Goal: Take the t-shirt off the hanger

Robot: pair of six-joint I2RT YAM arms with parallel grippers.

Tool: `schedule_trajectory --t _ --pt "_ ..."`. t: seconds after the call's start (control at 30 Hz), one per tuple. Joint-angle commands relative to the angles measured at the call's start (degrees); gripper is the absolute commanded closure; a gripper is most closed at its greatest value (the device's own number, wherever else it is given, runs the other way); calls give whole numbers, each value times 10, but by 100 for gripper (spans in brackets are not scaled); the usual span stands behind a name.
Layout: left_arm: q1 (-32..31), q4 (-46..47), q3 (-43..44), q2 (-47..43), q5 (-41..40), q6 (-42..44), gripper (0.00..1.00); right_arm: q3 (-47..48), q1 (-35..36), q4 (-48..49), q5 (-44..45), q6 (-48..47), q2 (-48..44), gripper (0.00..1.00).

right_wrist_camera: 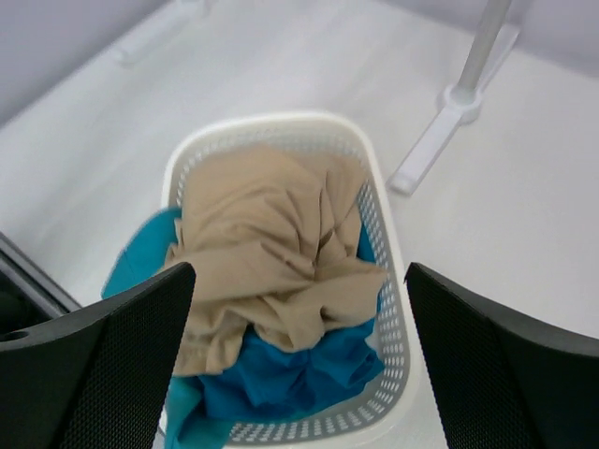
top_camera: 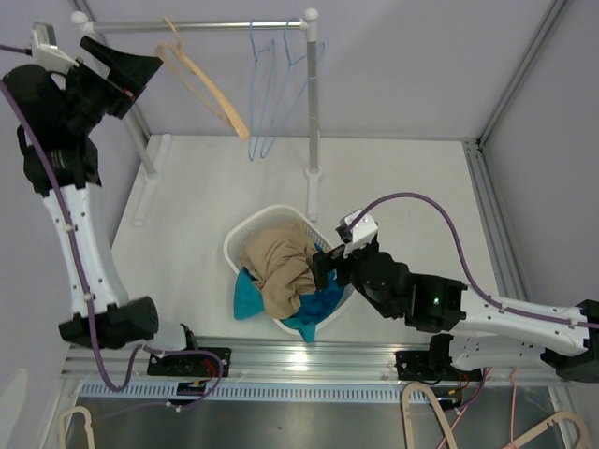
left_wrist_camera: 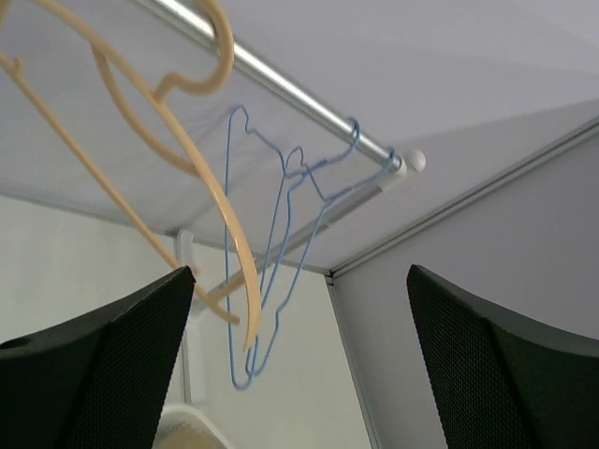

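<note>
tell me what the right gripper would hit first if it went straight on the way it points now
Most likely the tan t-shirt, heaped on top in the white laundry basket. The right gripper points down at it, jaws open, nothing between. The gap is hard to judge.

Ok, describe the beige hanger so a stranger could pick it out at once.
Start at the metal rail across the far end of the table. Three hangers hang from it; the beige hanger is nearest its left end. It is thick and bare, unlike the two blue wire hangers beside it.
</note>
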Motion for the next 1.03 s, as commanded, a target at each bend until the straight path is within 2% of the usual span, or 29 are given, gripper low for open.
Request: schedule_trajectory --t 0.0,0.07,0.23,0.3,0.33,0.37,0.43,0.47,0.6,0.73,0.87,1.0 --pt "2 -19 -97 -101 24 29 0 89 2 -10 66 -75 -21 0" --pt "2 10 -169 -184 24 36 0 110 1 -15 69 -89 -40 1" --pt "2 -55 -275 -330 -65 112 0 117 2 -38 99 -96 -91 1" --pt "2 -65 -306 -413 -75 132 0 106 2 -47 112 -93 -126 1" --pt "2 -67 -359 -441 -76 156 0 102 1 -49 122 -92 -138 1" --pt "2 -67 -379 -498 -81 166 1 97 1 -56 126 -90 -164 1" --pt "-18 -78 -446 -551 -111 185 1 76 1 -62 141 -83 -188 1" --pt "-26 -75 -482 -576 -130 186 1 68 1 -69 146 -80 -200 1" --pt "-28 -82 -586 -692 -119 157 1 40 0 -87 172 -65 -237 1" --pt "-28 -151 -639 -726 -82 143 0 48 0 -121 178 -28 -236 1" --pt "-27 -165 -674 -771 -91 158 0 40 0 -121 185 -24 -237 0" --pt "-28 -176 -674 -770 -95 174 0 42 0 -116 184 -25 -233 1"
